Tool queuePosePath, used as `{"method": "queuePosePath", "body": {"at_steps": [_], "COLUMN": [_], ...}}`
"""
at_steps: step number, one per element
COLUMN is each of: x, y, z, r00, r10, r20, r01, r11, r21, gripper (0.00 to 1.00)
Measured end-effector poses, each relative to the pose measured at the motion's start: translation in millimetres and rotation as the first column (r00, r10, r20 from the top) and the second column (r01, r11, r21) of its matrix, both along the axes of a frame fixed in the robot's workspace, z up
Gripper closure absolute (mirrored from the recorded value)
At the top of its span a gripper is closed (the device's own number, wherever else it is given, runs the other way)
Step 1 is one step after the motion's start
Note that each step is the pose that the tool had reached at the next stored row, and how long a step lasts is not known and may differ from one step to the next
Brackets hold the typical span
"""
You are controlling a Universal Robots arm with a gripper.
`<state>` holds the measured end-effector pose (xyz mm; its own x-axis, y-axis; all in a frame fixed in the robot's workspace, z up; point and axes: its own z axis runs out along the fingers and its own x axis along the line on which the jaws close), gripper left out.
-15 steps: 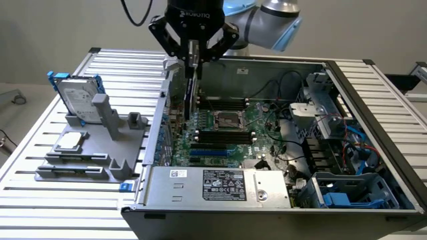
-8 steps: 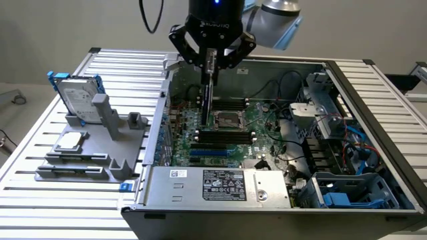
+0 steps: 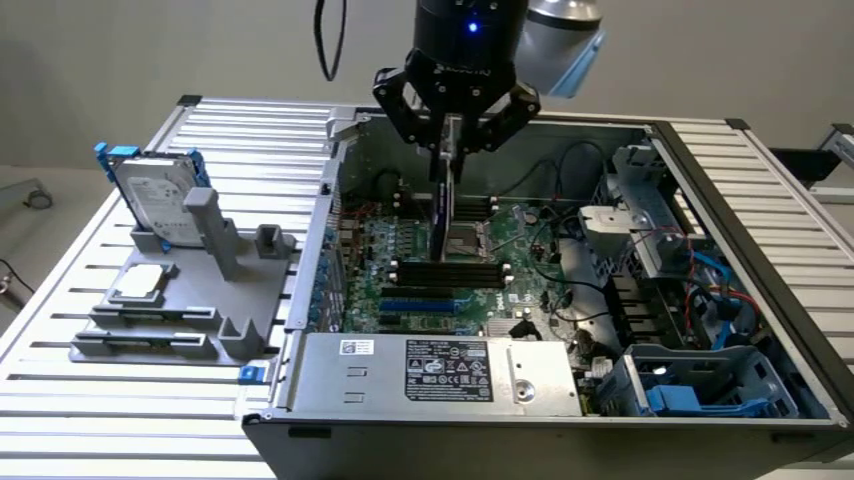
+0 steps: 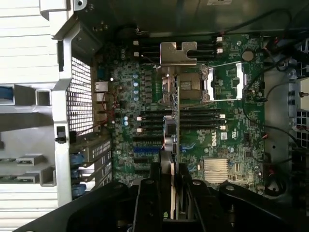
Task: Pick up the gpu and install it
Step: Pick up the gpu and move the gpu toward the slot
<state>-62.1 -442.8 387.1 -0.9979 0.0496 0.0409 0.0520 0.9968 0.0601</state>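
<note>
My gripper hangs over the open computer case, shut on the gpu. The card hangs edge-on below the fingers, its lower end just above the green motherboard near the black memory sticks. In the wrist view the gripper clamps the thin card from both sides. The silver end bracket shows at the card's far end. A blue expansion slot lies on the board a little nearer the camera than the card.
A grey fixture on the slatted table at the exterior view's left carries a silver hard drive with blue frame. The case holds a power supply, a blue drive cage, cables and a heatsink.
</note>
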Motion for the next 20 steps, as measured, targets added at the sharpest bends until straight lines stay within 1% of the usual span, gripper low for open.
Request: {"method": "queuePosePath", "body": {"at_steps": [8, 13, 20], "x": [16.3, 23.1, 23.3], "y": [5.1, 7.3, 7.3], "z": [-14.7, -23.7, -23.9], "r00": [1.0, 0.9999, 0.9999], "r10": [0.008, 0.011, 0.01], "r20": [0.0, 0.0, -0.0002], "r01": [-0.008, -0.011, -0.01], "r11": [1.0, 0.9999, 0.9999], "r21": [0.0, -0.0002, 0.0], "gripper": [0.74, 0.74, 0.74]}}
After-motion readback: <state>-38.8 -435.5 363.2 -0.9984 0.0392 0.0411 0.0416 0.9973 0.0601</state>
